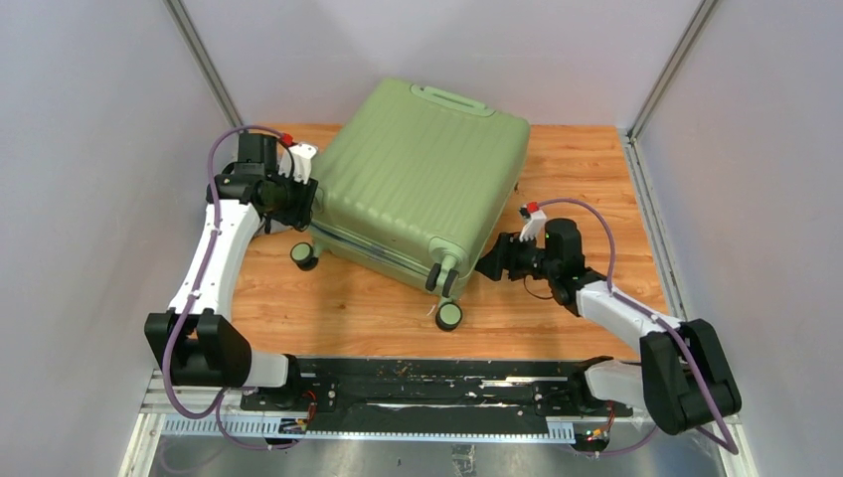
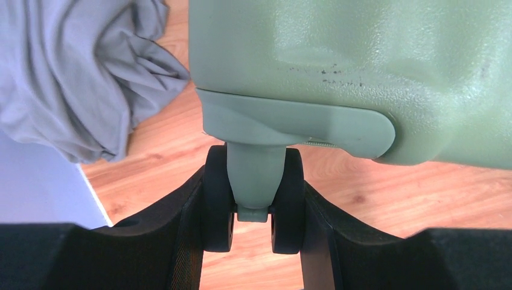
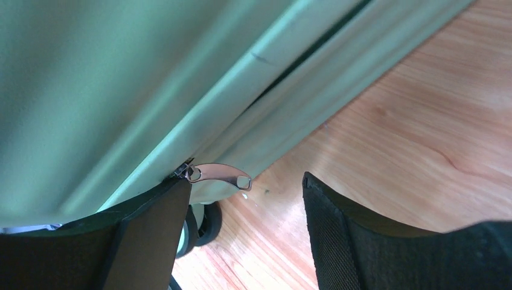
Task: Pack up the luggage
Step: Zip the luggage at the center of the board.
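my right gripper (image 3: 244,184) hangs released, holding nothing. its fingers are spread low at the suitcase's (image 1: 418,179) near right edge. the zipper pull (image 3: 217,173) lies just beside one pad, between the two. if i close from here, i judge i catch the pull. the flat tab could still slip away and leave the zip part open. a dark gap shows along the seam beyond the pull.

my left gripper (image 2: 253,187) is clenched on a wheel (image 2: 218,199) at the suitcase's left corner, one pad on each side. that wheel can swivel and roll, so a hard tug from the right could twist it out of my hold or swing the whole case round. just beyond that corner lies a grey cloth (image 2: 78,72), outside the shell. if it is meant to go in, zipping now would shut it out.

my left arm stretches forward along the suitcase's left side, wrist turned in toward the corner. my right arm is folded low, its forearm pointing across into the near right edge. the suitcase lies flat on the table (image 1: 348,308), lid down, handle on the far side.
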Controlling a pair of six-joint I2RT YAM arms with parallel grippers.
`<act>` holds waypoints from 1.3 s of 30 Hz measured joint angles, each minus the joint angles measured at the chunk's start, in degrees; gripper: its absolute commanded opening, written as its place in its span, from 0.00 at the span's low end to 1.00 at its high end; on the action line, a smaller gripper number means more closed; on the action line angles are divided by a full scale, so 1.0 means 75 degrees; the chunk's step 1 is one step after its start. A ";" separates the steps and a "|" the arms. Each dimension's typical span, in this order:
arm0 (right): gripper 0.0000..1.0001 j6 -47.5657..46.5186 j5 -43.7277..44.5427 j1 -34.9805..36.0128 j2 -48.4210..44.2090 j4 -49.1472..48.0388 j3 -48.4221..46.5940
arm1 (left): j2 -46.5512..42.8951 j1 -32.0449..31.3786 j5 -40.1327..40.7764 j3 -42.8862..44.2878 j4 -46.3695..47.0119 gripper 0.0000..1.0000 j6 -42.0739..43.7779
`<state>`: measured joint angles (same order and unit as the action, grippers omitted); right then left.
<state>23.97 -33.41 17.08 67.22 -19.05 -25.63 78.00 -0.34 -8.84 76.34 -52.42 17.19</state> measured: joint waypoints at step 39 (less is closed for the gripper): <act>0.24 -0.1486 -0.0769 0.0866 0.1008 -0.3016 0.0428 | 0.0723 0.0038 0.0734 0.0592 0.0251 0.14 0.0166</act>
<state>12.82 -39.18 23.57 74.78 -41.67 -22.41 83.42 -0.05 -3.33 80.77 -50.54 18.44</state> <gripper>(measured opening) 0.322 0.489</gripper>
